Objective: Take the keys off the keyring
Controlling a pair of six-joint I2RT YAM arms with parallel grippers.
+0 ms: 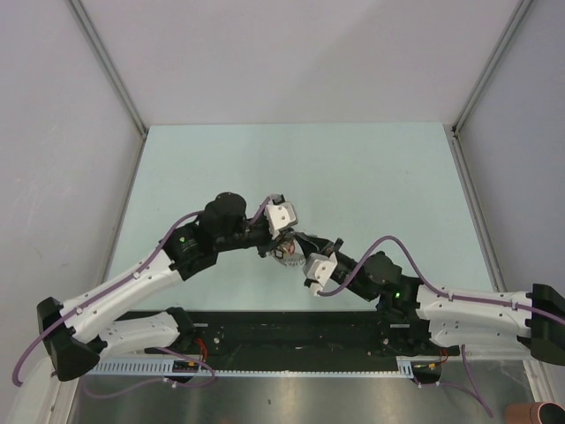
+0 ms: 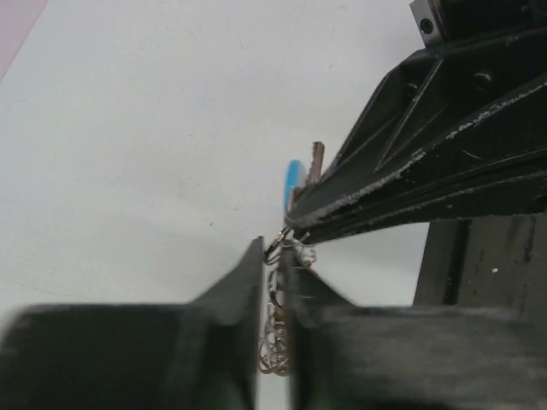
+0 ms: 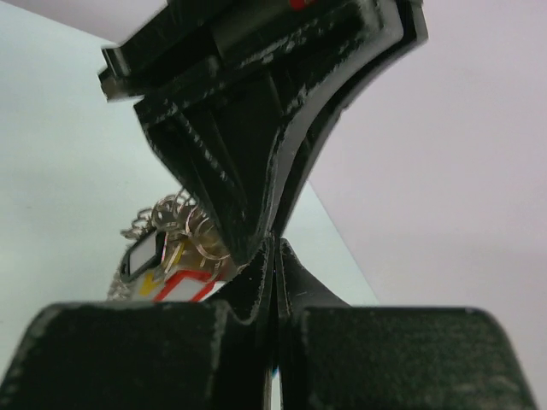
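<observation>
Both arms are seen converged over the ctr of the pale green tabletop (image 1: 353, 168), tips meeting at one spot.

L gripper (image 2: 275, 256): jaws are drawn nearly together, w/ only a narrow slit left. Links of the large floppy keyring of silvery chain-like metal (image 2: 273, 342) are seen loose in that slit.

R gripper (image 3: 275, 249): jaws are pressed together, no gap seen at the tips. In the L wrist view its tips are seen nipping a thin wire loop of the keyring, directly above the L tips. The two grippers are touching or nearly so.

Keyring position: held by the R gripper, bunched, at table ctr. It is lifted off the surface. Its light-blue curved band section (image 2: 293, 184) is seen projecting behind the R fingers.

Keys: a small key w/ red-marked head (image 3: 190, 287) is noted hanging among the chain coils, just beside the R fingers. A small dark key-like piece (image 2: 318, 161) is noted upright next to the blue band. Both appear attached to the keyring; the exact attachment pts are hidden.
</observation>
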